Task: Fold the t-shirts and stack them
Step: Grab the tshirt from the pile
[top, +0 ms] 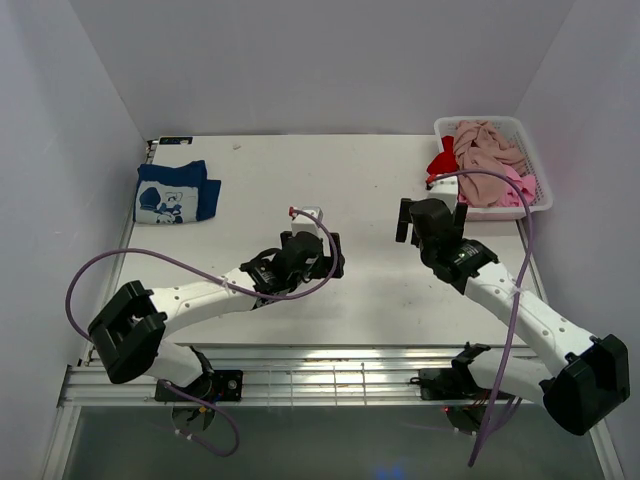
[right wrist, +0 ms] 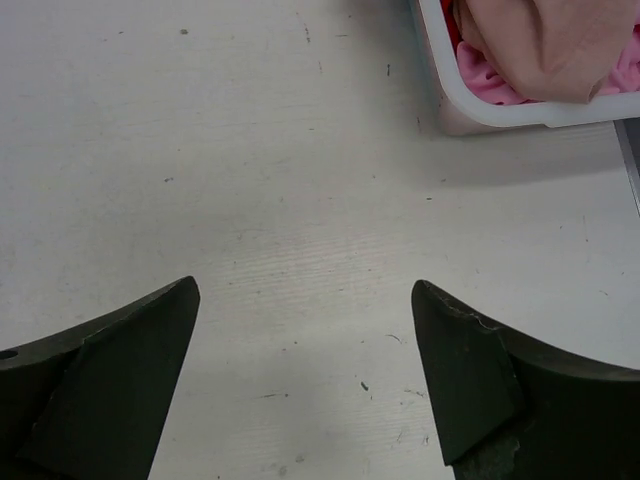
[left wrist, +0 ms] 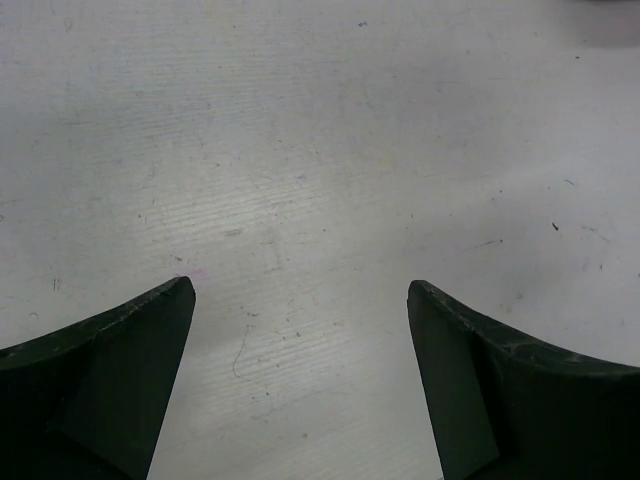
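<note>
Both arms are mounted at the near edge of the desk (top: 380, 180), nearer the observer than the white basket (top: 541, 190). The left claw (left wrist: 300, 288) hangs over bare desk surface, well to the left of the basket and nearer than it. Its jaws are spread wide and nothing lies between them. The right claw (right wrist: 305, 288) is positioned just to the near-left of the basket, close to its near corner. Its jaws are likewise released and empty, with only scuffed desk surface beneath. The basket stands at the far right corner of the desk and contains three crumpled, unfolded garments. A pink-tan t-shirt (top: 487, 148) is heaped on top, a red t-shirt (top: 441, 163) sits at the basket's left rim, and a bright pink t-shirt (top: 516, 186) lies at its near side, partly under the pink-tan one. A navy t-shirt (top: 175, 193) with a white print lies folded on the desk, well apart from the basket, far to its left at about the same depth. Neither claw touches any garment.
</note>
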### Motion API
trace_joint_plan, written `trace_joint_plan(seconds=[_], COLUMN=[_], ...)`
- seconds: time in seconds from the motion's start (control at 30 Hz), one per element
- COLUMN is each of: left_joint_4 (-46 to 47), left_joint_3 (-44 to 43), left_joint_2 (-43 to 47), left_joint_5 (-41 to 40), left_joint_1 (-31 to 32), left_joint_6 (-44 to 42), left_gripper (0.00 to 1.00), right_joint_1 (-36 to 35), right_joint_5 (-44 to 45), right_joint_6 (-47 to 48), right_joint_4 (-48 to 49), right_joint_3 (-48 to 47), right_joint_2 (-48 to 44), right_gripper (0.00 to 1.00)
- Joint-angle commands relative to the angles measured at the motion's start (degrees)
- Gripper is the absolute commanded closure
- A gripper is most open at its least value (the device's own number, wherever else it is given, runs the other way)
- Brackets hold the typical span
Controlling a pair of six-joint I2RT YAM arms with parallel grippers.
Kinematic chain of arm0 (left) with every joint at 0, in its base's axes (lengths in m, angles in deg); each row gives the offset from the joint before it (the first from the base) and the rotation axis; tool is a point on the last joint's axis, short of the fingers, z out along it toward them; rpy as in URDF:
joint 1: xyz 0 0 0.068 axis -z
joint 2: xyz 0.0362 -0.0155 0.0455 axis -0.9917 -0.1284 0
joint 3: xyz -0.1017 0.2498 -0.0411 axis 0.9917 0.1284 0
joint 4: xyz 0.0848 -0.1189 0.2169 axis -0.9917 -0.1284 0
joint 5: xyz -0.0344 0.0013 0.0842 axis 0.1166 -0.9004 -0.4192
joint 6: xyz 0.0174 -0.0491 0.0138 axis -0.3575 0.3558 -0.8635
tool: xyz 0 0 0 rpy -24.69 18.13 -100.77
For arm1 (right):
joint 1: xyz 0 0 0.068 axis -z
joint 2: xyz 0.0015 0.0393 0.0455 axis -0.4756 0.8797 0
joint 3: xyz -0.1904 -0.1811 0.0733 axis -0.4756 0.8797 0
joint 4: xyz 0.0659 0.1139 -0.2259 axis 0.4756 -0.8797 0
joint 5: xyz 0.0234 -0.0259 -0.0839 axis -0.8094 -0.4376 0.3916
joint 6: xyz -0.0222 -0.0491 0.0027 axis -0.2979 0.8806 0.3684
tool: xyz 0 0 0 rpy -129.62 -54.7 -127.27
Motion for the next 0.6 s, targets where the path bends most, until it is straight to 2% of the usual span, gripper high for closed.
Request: trace_joint_plan(seconds=[0.0,0.07,0.17,0.2,0.23,0.27,0.37,0.57], left_joint_4=[2.9,2.3,1.9,1.8,1.8,1.9,1.9,1.7], left_joint_3=[0.7,0.6,0.3,0.3,0.4,0.4,0.5,0.6], left_joint_2=[3.4,3.4,3.1,3.2,3.1,3.2,3.3,2.9], left_joint_5=[0.3,0.1,-0.3,-0.3,-0.3,-0.3,-1.0,-2.8], left_joint_1=[-0.1,-0.1,-0.1,-0.1,-0.1,-0.1,-0.1,-0.3], left_joint_6=[-1.1,-1.1,-1.0,-1.0,-1.1,-1.1,-1.5,-2.7], left_gripper=[0.02,0.02,0.02,0.02,0.02,0.02,0.02,0.02], right_joint_1=[2.7,3.5,6.7,11.0,13.6,17.8,23.8,29.3], right_joint_5=[2.2,5.1,3.3,1.4,-3.3,-4.9,-7.2,-9.6], right_joint_6=[2.6,6.2,14.3,15.0,15.1,15.1,15.0,15.9], right_joint_4=[3.9,8.2,18.8,21.8,21.6,21.2,19.6,17.2], right_joint_3=[-0.9,0.1,1.9,1.4,0.0,-3.2,-9.5,-20.2], right_joint_2=[3.0,4.2,6.4,8.7,10.4,12.2,19.2,30.6], right_gripper=[0.08,0.10,0.10,0.10,0.10,0.10,0.10,0.09])
